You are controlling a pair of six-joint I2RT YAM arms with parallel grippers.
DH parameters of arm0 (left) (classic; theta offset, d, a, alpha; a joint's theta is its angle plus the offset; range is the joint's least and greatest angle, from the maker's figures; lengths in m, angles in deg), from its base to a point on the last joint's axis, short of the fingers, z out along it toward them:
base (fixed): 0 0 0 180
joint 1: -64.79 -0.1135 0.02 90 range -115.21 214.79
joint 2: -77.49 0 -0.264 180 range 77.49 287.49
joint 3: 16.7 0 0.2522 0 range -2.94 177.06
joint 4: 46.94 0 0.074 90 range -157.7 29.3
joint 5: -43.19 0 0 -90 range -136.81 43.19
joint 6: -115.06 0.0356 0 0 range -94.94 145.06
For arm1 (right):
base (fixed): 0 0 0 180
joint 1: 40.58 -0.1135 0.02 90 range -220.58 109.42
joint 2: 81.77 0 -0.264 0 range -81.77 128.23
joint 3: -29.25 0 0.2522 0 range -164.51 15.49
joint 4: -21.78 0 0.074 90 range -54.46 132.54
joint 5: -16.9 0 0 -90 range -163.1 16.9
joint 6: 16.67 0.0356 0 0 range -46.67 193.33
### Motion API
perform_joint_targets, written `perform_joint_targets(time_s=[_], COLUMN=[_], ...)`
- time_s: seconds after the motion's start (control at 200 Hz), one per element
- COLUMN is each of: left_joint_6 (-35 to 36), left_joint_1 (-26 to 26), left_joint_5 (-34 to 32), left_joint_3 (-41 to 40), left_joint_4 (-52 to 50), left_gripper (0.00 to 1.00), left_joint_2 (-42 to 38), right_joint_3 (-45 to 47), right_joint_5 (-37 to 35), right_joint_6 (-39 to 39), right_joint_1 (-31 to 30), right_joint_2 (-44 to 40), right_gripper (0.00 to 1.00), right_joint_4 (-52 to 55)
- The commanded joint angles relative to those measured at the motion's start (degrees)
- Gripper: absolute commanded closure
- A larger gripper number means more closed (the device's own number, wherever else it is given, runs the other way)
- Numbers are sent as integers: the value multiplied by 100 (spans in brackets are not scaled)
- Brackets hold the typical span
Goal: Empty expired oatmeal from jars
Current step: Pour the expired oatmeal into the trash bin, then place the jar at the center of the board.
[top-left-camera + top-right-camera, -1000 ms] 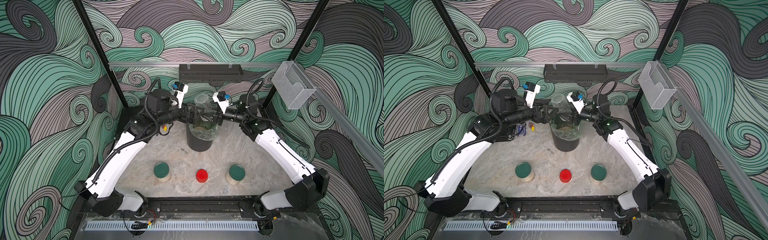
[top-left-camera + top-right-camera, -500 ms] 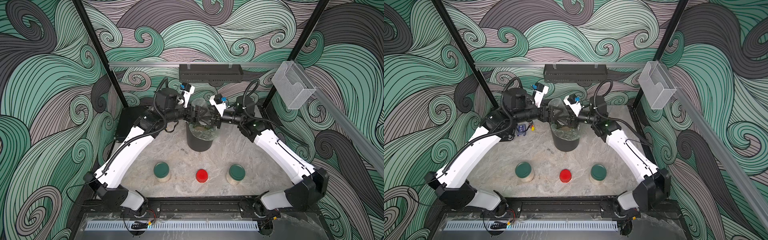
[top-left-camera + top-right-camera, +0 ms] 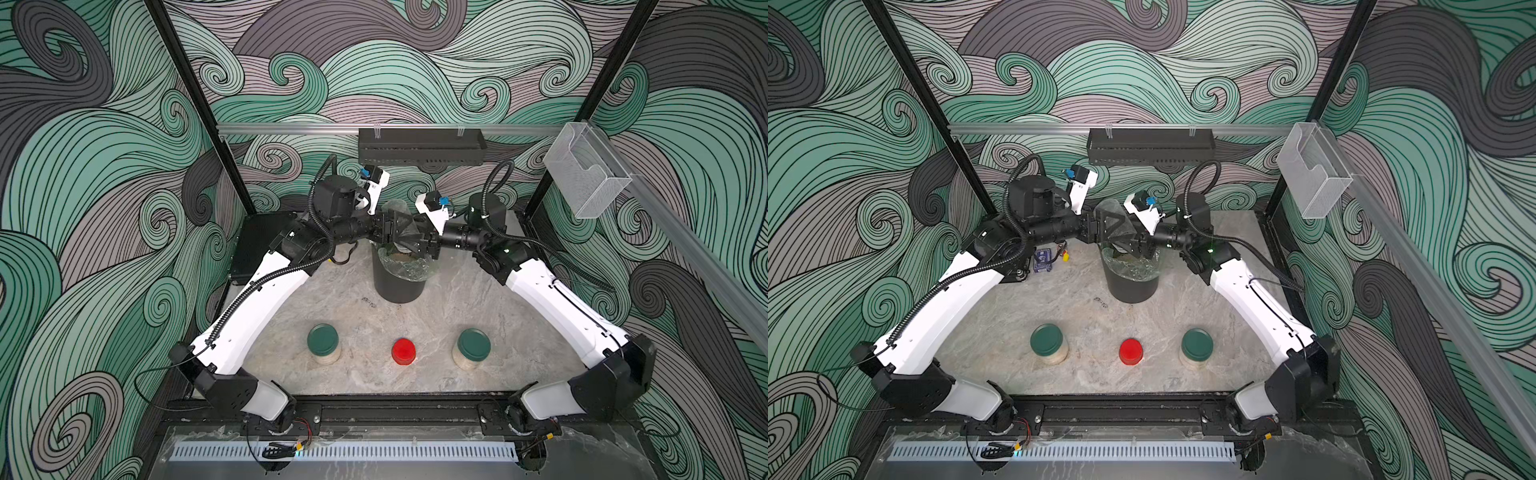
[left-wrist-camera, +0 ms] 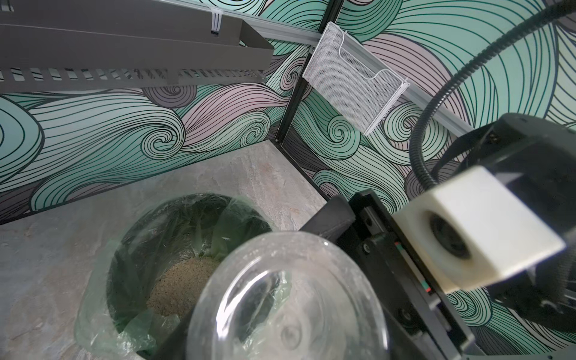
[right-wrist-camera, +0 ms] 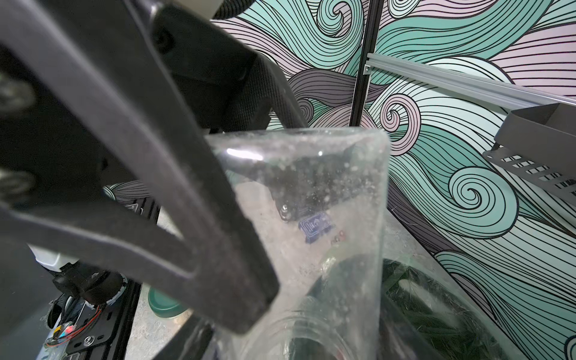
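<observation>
An empty clear glass jar [image 3: 394,211] [image 4: 290,299] [image 5: 327,218], dusted with flakes, hangs tilted mouth-down over the black bin [image 3: 399,284] [image 3: 1131,286]. My left gripper [image 3: 390,227] [image 3: 1105,226] and right gripper [image 3: 409,241] [image 3: 1130,242] are both shut on it from opposite sides. In the left wrist view, oatmeal [image 4: 184,286] lies at the bottom of the lined bin. Two closed green-lidded jars stand near the front, with a loose red lid between them. Pale oatmeal [image 3: 327,358] shows under the left green lid.
A black shelf [image 3: 420,146] hangs on the back wall and a wire mesh basket [image 3: 584,174] on the right rail. A black box [image 3: 259,245] sits back left, with a small blue item [image 3: 1043,261] next to it. Spilled flakes [image 3: 368,301] lie beside the bin.
My left arm swung in toward the jar over the bin and its gripper went from open to shut on it. The right gripper kept its hold.
</observation>
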Motion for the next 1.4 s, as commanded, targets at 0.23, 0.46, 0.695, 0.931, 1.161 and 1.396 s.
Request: perform_joint_targets(time_s=[0.23, 0.46, 0.695, 0.931, 1.161, 1.396], left_joint_6=[-1253, -2697, -4930, -6444, -6731, -6709], left_joint_1=[-91, -383, -969, -1071, -1067, -1069], left_joint_5=[-858, -789, 402, 1267, 1553, 1542], left_joint_3=[-868, -1821, -2763, -3168, -3276, -3482], left_joint_4=[665, 1657, 3222, 4409, 4681, 4644], left_gripper=[72, 75, 78, 79, 79, 79], left_joint_2=[-628, -1224, -1353, -1028, -1018, -1190], right_joint_3=[265, 1237, 2456, 2511, 2235, 1899], right_joint_5=[-220, -1089, -1068, -887, -923, -1169], right_joint_6=[951, 3812, 6018, 6892, 7081, 6932], right_joint_1=[-84, -84, -76, -93, -201, -291], right_joint_2=[-388, -1405, -2239, -1827, -1148, -886], right_gripper=[17, 12, 10, 1, 1, 1], right_joint_4=[2, 6, -1302, -2409, -2987, -3075])
